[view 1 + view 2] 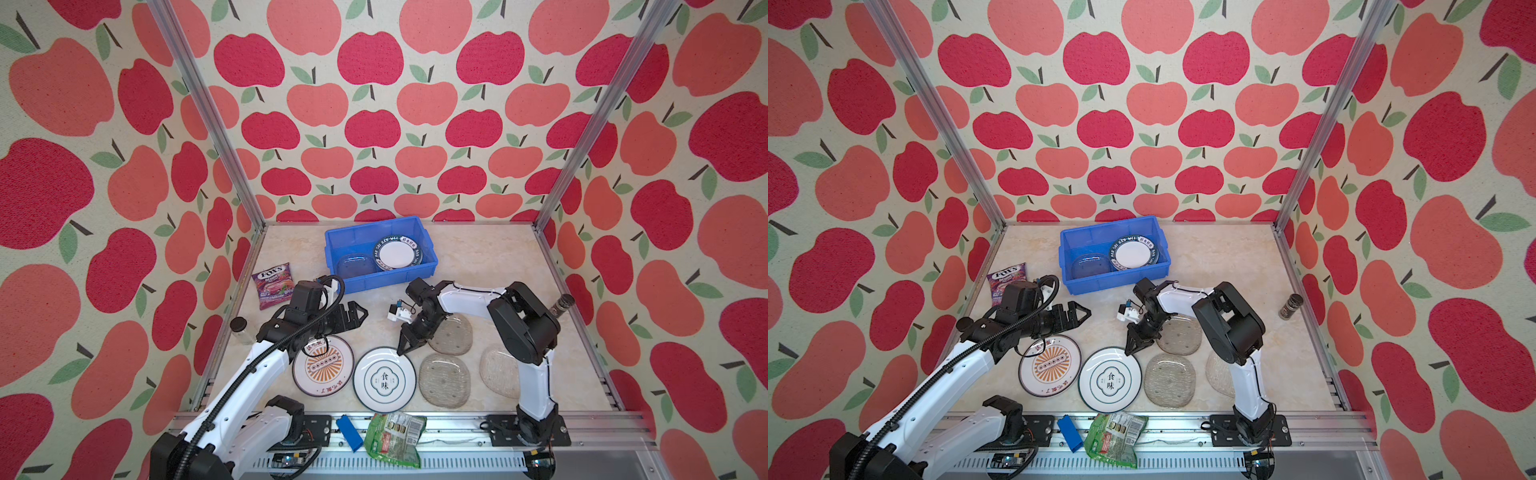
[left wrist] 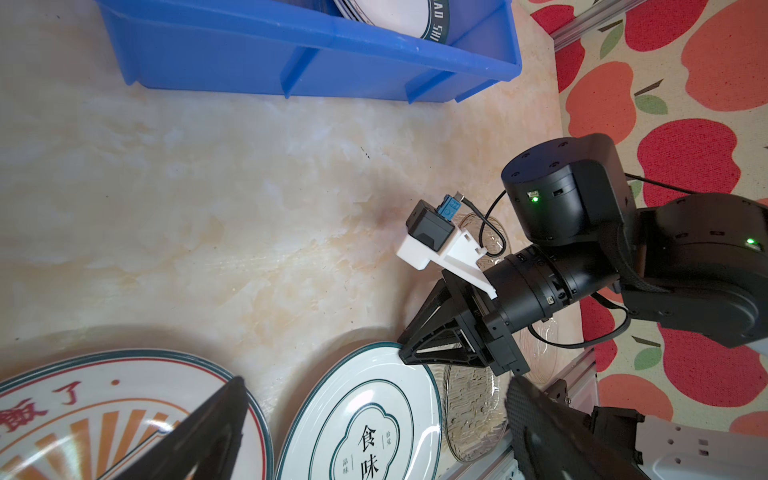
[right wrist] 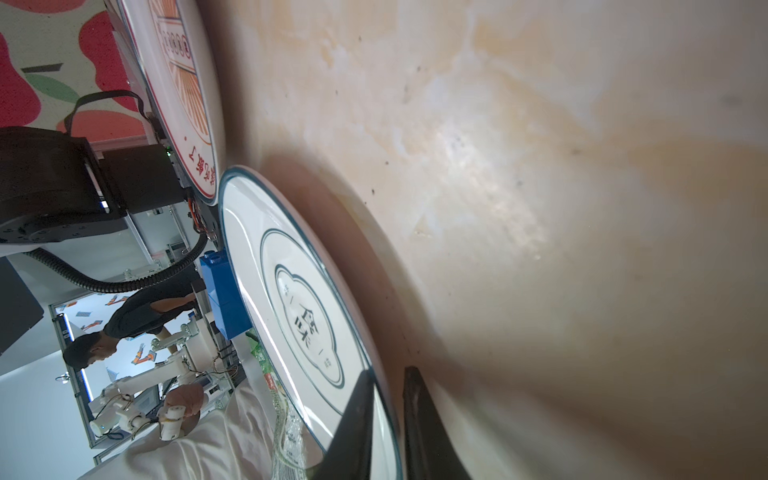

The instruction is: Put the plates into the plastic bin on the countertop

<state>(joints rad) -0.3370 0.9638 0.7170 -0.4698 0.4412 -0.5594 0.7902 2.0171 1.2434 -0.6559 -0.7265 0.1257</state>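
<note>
On the cream marble-patterned countertop sits the round white teal-rimmed plate. The right gripper straddles its rim with close-set jaws for an edge lift; whether they grip, I cannot tell. The left gripper gapes idle, short of the shallow blue plastic bin.

A purple sweet bag marked FOX'S lies close to the left wall, with a small clear jar with a black lid standing nearer the front, and a dark jar stands near the right wall. On the metal rail at the front a small blue block lies just beside a crumpled green snack packet. The walls carry red and pink apples with green leaves, metal posts stand in the back corners, and in the right wrist view a person in a dark shirt leans forward far behind.
</note>
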